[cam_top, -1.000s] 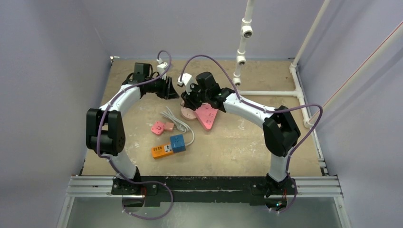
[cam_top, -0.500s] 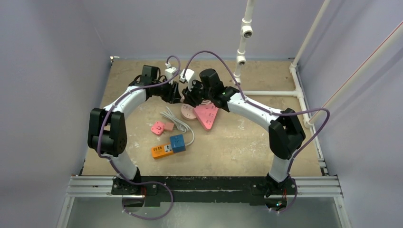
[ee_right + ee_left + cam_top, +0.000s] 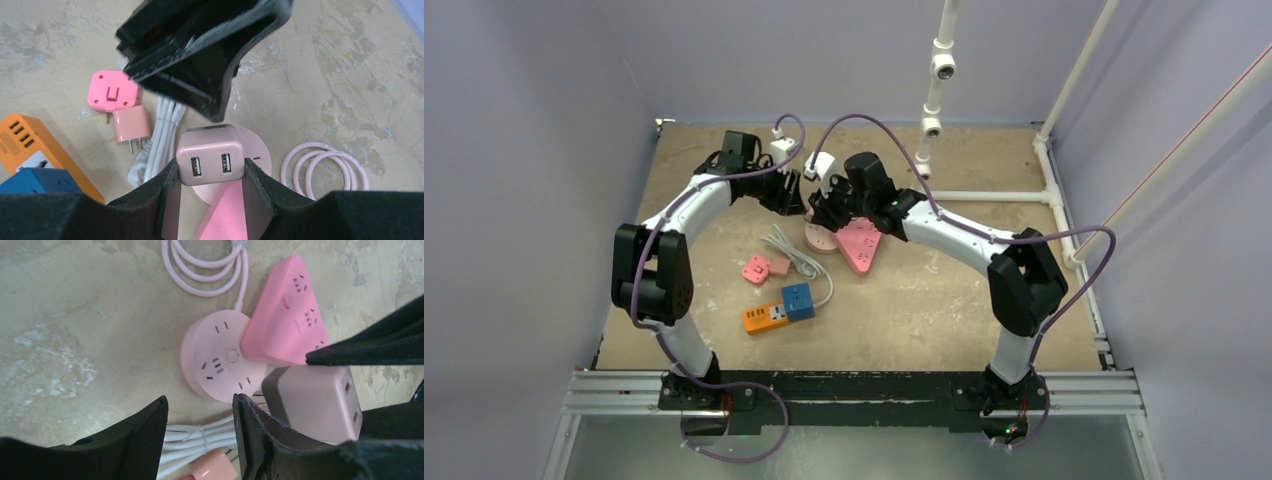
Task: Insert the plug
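1. Orange power block (image 3: 764,318) and the blue cube (image 3: 798,300) touching it lie on the counter (image 3: 924,300), well to the left of the round socket (image 3: 819,238) and nearer the arm bases. A pink adapter (image 3: 755,269), a small pink charger (image 3: 779,266) and a bundled white cable (image 3: 796,255) lie between them and the socket. None of these looks part of the step in hand.
2. Just left of the round socket hover the left fingers (image 3: 145,440). They are apart and hold nothing, and only cable, counter and the small pink charger show through the gap.
3. The round socket lies flat and face up with its holes uncovered. It appears to touch the triangular pink socket (image 3: 292,322) on its right.
4. Over the round socket's edge hangs the plug (image 3: 210,150), a pale-pink charger block. The right fingers (image 3: 255,192) are clamped on its two sides, and its USB ports face the wrist camera. Whether its prongs already touch the socket face I cannot tell.
5. The step looks like alignment before insertion. The next move likely calls for squaring the prongs to one set of holes in the round socket and pressing straight down. The left fingers may need to steady the socket, since a tilted push could skid it against its triangular neighbour.
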`<state>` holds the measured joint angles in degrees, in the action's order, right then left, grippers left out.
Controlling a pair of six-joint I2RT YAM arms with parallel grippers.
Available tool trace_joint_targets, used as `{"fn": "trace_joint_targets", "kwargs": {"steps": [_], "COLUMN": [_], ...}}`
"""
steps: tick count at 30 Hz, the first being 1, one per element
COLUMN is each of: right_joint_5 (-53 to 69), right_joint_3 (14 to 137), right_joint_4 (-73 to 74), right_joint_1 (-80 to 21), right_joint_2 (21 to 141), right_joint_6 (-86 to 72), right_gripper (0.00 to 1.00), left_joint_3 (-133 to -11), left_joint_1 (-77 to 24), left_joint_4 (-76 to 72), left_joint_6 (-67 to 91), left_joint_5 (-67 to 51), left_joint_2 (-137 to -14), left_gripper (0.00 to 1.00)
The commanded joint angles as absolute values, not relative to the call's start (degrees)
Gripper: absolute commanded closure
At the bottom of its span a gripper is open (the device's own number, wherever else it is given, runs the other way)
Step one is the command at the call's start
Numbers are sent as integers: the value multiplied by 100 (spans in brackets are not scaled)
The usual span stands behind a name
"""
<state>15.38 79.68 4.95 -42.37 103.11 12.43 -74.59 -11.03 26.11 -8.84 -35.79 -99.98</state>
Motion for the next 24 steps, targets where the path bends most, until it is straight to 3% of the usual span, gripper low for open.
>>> {"fn": "trace_joint_targets", "kwargs": {"steps": [1,5,11,24], "right_joint_5": [1290,1131,1013,871], "right_joint_3": [8116,8169,8294,8652], "right_joint_4": [644,818,994,1083], "right_joint_1": [-4270,-4271,-4269,-4271], "right_joint_2": [10459,10611,10804,11043], "right_joint_6": [1291,1295,1391,1415], "right_gripper": [100,100,100,100], "left_joint_3": [-8138,-8227,-8243,-8139], "left_joint_1": [-954,-996,-1001,-1099], "left_joint_4": [2969,2834,2815,2613], "left_joint_6": [-1172,-944,-873,-965], "left_joint_5": [-3492,-3761,-4001,-3918], "left_joint_2": [-10478,-10718,-10904,-11185], "left_gripper": [50,54,71,68]}}
